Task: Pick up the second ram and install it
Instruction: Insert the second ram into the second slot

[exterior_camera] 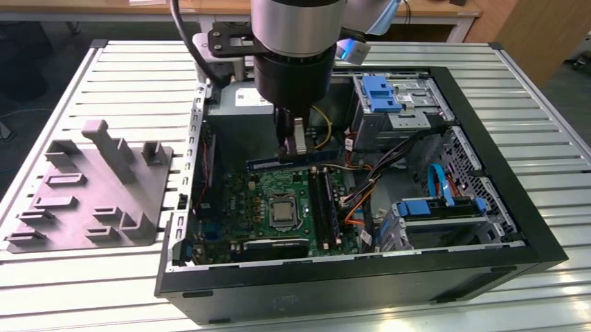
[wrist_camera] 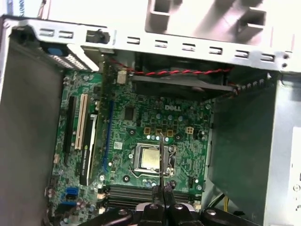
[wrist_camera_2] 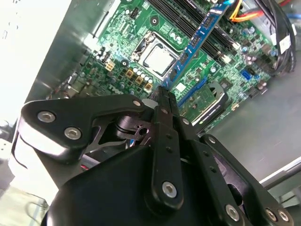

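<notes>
The second ram [exterior_camera: 268, 163] is a long dark stick held level above the green motherboard [exterior_camera: 249, 200] inside the open computer case. My gripper [exterior_camera: 297, 149] comes straight down from above and is shut on the stick near its middle. In the second wrist view the ram [wrist_camera_2: 197, 37] runs away from my gripper [wrist_camera_2: 164, 92] over the board. Edge-on, the ram [wrist_camera: 161, 155] is a thin line above the processor socket [wrist_camera: 150, 157], with my gripper [wrist_camera: 161, 188] closed on it. The black memory slots [exterior_camera: 320, 200] lie just toward the exterior view's right of the socket [exterior_camera: 282, 207].
A grey plastic fixture [exterior_camera: 93, 187] with upright posts stands outside the case at the exterior view's left. The grey power-supply box [exterior_camera: 235, 104] sits behind the gripper. Blue drive bays [exterior_camera: 383, 93] and loose cables [exterior_camera: 369, 187] crowd the case's right half. Case walls [exterior_camera: 351, 277] ring the board.
</notes>
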`<state>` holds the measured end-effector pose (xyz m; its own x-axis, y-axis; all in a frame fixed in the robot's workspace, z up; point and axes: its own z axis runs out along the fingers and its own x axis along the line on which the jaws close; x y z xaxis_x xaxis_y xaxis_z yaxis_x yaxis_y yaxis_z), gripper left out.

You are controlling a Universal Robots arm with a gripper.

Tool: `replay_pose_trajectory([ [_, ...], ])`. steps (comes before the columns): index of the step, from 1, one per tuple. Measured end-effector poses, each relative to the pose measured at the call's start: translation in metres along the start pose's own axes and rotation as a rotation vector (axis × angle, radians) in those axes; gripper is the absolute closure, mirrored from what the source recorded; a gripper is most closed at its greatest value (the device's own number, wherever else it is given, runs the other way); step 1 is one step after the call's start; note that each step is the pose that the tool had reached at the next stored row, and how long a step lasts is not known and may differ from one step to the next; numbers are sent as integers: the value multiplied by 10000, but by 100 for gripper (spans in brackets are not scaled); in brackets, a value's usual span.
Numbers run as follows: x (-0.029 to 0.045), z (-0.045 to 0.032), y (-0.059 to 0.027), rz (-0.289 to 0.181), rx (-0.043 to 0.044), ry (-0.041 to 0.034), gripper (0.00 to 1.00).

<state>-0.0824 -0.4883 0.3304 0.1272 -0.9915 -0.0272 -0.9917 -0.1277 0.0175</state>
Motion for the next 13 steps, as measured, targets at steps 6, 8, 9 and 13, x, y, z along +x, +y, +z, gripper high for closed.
replay_pose_trajectory([
  [6, 0, 6, 0, -823, -27, 15, 89],
  [8, 0, 7, 0, -842, -28, 15, 89],
  [9, 0, 7, 0, -843, -28, 15, 89],
  [13, 0, 8, 0, -873, -29, 15, 89],
])
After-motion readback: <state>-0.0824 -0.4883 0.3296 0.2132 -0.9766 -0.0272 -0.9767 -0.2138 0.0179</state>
